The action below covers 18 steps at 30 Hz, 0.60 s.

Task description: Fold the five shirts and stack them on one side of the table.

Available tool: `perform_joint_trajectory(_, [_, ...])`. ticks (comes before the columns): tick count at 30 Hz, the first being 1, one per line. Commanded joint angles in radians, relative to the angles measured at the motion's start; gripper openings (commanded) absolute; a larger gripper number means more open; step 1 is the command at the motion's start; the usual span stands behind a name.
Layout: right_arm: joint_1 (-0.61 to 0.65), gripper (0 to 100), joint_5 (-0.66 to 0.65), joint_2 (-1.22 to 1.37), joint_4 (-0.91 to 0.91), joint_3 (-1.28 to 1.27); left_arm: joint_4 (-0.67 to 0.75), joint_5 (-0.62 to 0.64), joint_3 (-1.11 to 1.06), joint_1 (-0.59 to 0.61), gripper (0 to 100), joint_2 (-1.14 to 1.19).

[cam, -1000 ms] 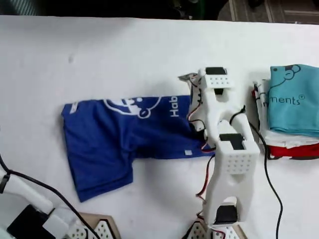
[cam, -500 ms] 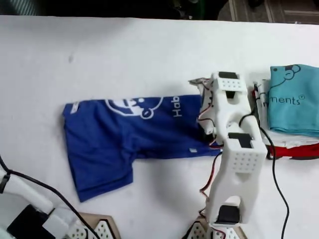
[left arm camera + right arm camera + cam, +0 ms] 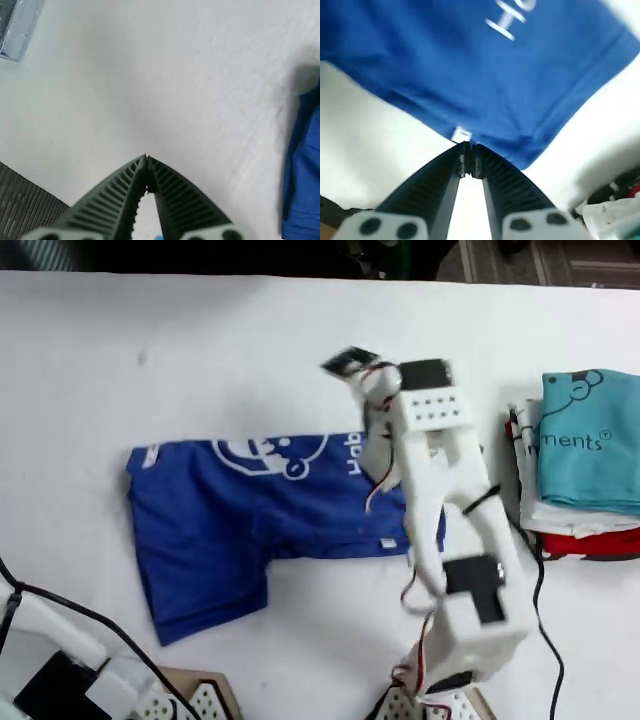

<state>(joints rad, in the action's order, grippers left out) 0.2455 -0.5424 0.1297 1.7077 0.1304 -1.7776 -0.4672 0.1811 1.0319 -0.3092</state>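
Folded stack point(image 3: 575, 525), teal shirt point(image 3: 590, 445) on top, at the white tabletop's point(image 3: 250, 330) right edge; right arm point(image 3: 440, 490) overhangs the blue shirt point(image 3: 230, 520). Left gripper point(image 3: 146, 172) and right gripper point(image 3: 469, 161): pinched closed, empty.

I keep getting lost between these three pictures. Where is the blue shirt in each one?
High view: the blue shirt lies spread mid-table, one end beneath the white arm.
Left wrist view: its edge shows off to one side of the left gripper.
Right wrist view: it spreads just beyond the right gripper.
Shared landmark: the white table under it.
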Motion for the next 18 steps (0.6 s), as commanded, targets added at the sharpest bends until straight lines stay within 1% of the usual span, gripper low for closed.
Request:
perform_joint_trajectory(1, [0.159, 1.7, -0.005, -0.171, 0.010, -0.077, 0.002, 0.000, 0.040, -0.002, 2, -0.031])
perform_joint_trajectory(4, [0.340, 1.7, 0.005, -0.243, 0.007, -0.209, 0.002, 0.002, 0.040, -0.004, 2, -0.030])
perform_joint_trajectory(6, [0.463, 1.9, 0.009, -0.248, -0.048, -0.276, 0.002, 0.005, 0.037, -0.004, 2, -0.030])
perform_joint_trajectory(7, [0.519, 3.2, 0.034, -0.248, -0.074, -0.302, 0.002, 0.005, 0.035, -0.004, 2, -0.030])
perform_joint_trajectory(9, [0.611, 10.5, 0.147, -0.248, -0.142, -0.339, 0.002, 0.005, 0.032, -0.005, 2, -0.028])
perform_joint_trajectory(11, [0.679, 22.2, 0.242, -0.248, -0.217, -0.373, 0.002, 0.005, 0.032, -0.005, 2, -0.028])
perform_joint_trajectory(14, [0.771, 40.7, 0.279, -0.248, -0.323, -0.430, 0.002, 0.005, 0.032, -0.005, 2, -0.030])
perform_joint_trajectory(15, [0.800, 45.0, 0.282, -0.246, -0.361, -0.451, 0.002, 0.005, 0.032, -0.005, 2, -0.031])
perform_joint_trajectory(16, [0.829, 47.7, 0.282, -0.240, -0.401, -0.473, 0.002, 0.005, 0.032, -0.002, 2, -0.033])
perform_joint_trajectory(18, [0.886, 47.1, 0.282, -0.200, -0.467, -0.494, 0.002, 0.005, 0.032, -0.001, 2, -0.033])
